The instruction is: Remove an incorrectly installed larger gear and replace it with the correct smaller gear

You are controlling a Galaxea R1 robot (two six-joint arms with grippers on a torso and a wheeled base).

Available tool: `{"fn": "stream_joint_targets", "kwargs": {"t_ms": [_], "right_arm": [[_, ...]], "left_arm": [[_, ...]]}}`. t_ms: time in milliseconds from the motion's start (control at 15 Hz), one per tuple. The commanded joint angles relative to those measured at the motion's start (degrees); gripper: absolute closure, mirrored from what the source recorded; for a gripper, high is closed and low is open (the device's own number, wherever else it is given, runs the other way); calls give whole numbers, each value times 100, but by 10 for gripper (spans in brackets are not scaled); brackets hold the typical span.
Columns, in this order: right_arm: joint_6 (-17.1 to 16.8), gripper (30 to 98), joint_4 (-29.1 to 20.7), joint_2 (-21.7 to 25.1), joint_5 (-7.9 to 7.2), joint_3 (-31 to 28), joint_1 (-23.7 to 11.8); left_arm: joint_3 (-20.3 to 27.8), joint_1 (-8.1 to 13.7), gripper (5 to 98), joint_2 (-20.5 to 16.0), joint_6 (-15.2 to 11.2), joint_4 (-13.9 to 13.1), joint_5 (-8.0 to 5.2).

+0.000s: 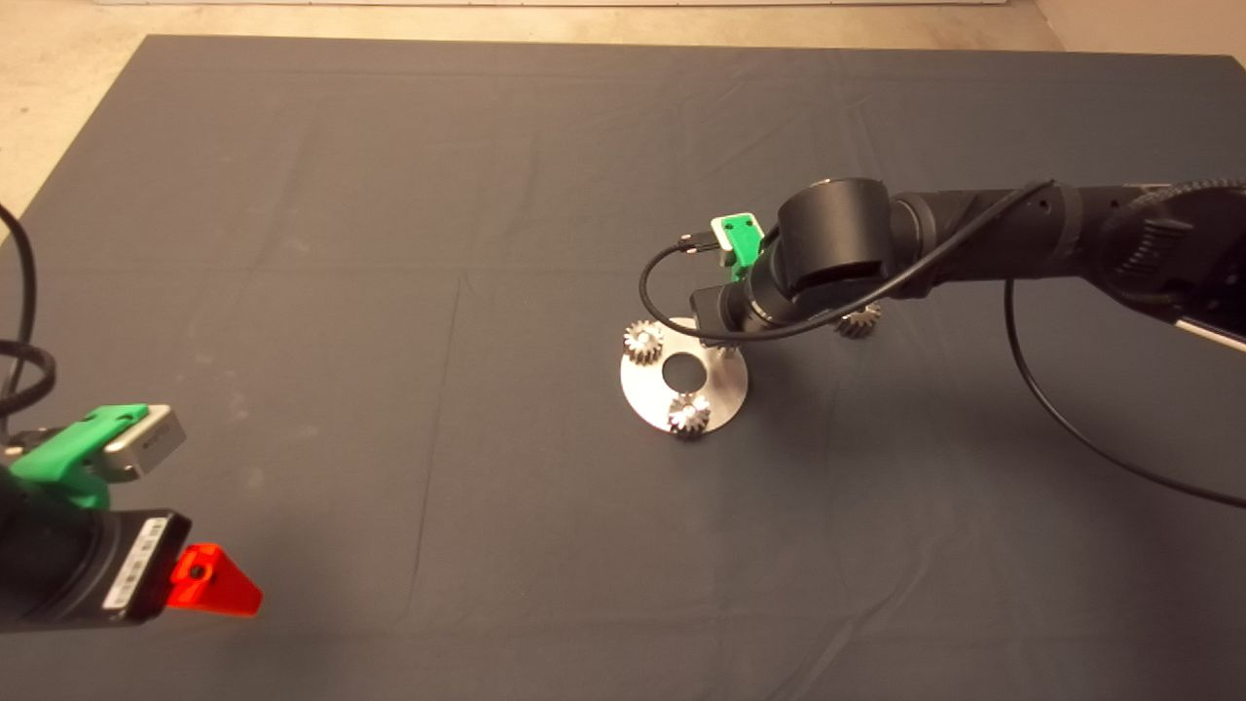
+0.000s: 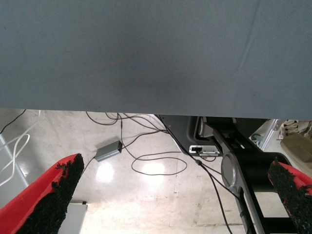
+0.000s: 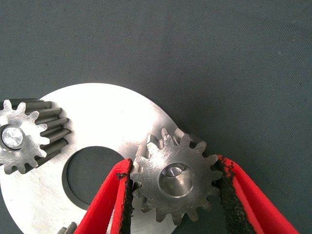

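Observation:
A round steel plate (image 1: pixel 725 391) with a central hole lies mid-mat. Two small gears (image 1: pixel 642 342) (image 1: pixel 688 414) stand on its posts. On the plate's right side, my right gripper (image 1: pixel 722 316) points straight down. Its wrist view shows the wider, larger gear (image 3: pixel 183 187) between both pads, which touch its teeth. A post shows inside that gear's hole, over the plate (image 3: pixel 107 112). A small gear (image 3: pixel 27 137) stands across the hole. Another gear, which I take for the smaller gear (image 1: pixel 859 321), lies on the mat behind the right arm. My left gripper (image 1: pixel 209 584) waits at the lower left, open.
The left gripper (image 2: pixel 175 195) hangs past the mat's edge, and its wrist view shows the floor with cables and a small grey box (image 2: pixel 108 151). A black cable (image 1: pixel 1090 438) trails from the right arm over the mat.

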State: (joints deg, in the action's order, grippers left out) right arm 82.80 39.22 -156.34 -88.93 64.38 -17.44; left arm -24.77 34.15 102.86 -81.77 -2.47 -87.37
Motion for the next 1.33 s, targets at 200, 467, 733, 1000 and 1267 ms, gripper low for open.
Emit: {"fn": "stream_joint_targets", "kwargs": {"t_ms": [200,467,733,1000,1267], "right_arm": [[26,892,95,142,-608,-59,-84],[26,892,95,142,-608,-85,-84],[35,892,95,110,-608,-102,-66],[61,892,92,142,-608,-199,-58],[61,892,86,126,-608,-200,-58]], "left_arm": [[-9,5,54,-24,21,45,-763],[-17,5,54,-24,21,45,-763],[-17,5,54,-24,21,45,-763],[-17,5,54,-24,21,45,-763],[-9,5,54,-24,21,45,-763]]}}
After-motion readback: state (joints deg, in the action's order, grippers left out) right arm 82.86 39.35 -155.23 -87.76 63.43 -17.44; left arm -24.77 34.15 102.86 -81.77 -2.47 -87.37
